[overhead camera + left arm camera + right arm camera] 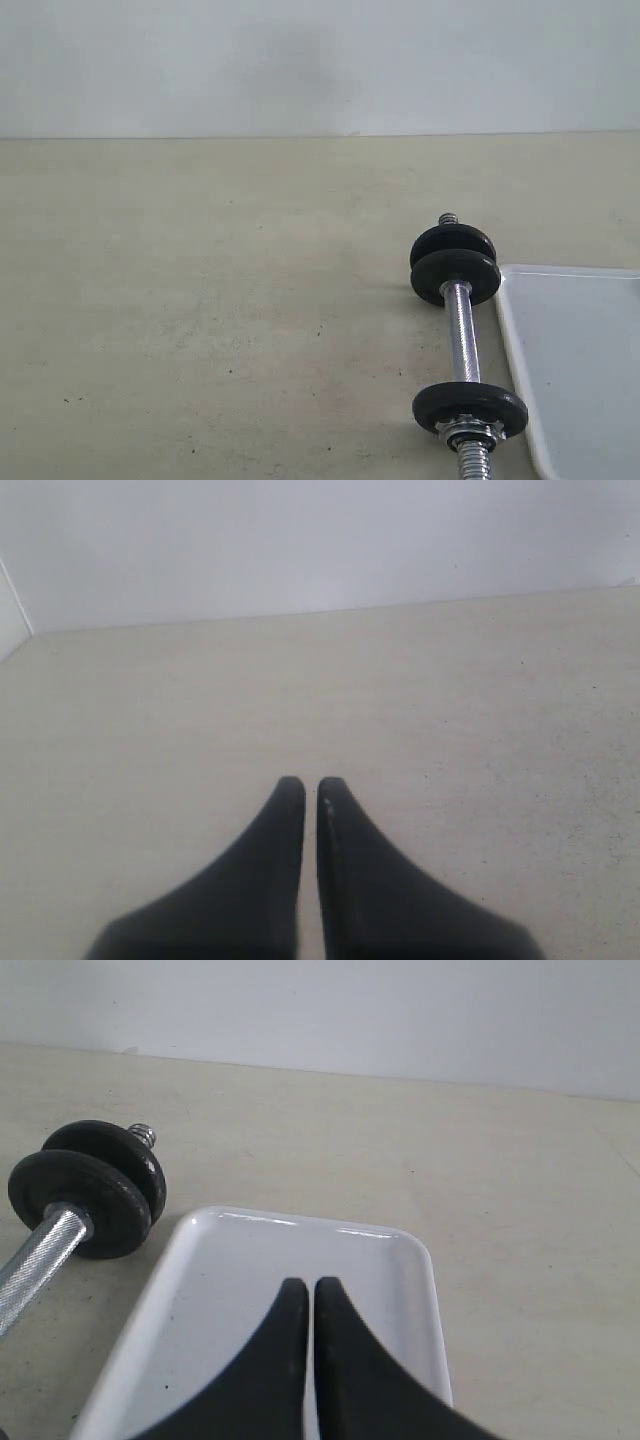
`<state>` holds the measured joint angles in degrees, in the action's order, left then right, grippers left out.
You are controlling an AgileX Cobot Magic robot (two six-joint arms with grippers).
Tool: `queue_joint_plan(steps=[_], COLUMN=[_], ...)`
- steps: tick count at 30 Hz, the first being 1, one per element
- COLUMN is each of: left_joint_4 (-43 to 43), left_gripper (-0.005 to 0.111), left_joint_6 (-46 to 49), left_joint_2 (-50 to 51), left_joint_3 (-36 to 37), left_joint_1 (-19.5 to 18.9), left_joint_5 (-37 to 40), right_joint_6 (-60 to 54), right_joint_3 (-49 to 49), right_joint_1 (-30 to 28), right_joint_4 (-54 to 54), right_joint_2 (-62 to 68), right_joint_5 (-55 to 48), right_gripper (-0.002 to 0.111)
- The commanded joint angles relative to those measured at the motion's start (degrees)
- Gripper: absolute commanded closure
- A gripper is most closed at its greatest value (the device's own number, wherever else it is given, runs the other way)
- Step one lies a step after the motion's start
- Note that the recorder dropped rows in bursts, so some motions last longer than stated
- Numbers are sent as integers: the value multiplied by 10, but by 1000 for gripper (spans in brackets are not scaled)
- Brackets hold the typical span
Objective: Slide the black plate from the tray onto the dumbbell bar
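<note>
The dumbbell bar lies on the table beside the tray. Two black discs sit together at its far end. A third black disc sits at its near end behind a silver nut. No disc shows on the visible part of the white tray, so I cannot tell which disc is the black plate. My right gripper hangs shut and empty over the tray, with the bar and the far discs off to one side. Over bare table, my left gripper is shut and empty. Neither gripper appears in the exterior view.
The beige tabletop runs back to a pale wall. The tray runs off the right and bottom edges of the exterior view. The bar's threaded near end runs out of the bottom of that view.
</note>
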<state>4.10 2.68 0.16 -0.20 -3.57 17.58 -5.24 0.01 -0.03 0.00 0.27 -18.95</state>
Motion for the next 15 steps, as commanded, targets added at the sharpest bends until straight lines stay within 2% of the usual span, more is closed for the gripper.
queue_joint_plan(steps=[1, 15], left_joint_4=[-4, -4], left_gripper=[102, 102], left_joint_6=[-2, -2], left_joint_2=[-2, -2], left_joint_3=[2, 2], left_joint_1=[3, 3], left_joint_5=[0, 0], right_joint_6=[2, 2], right_joint_3=[0, 0], right_joint_1=[-4, -4], right_joint_4=[0, 0], right_joint_2=[-3, -3], right_joint_5=[12, 6], right_gripper=[108, 108])
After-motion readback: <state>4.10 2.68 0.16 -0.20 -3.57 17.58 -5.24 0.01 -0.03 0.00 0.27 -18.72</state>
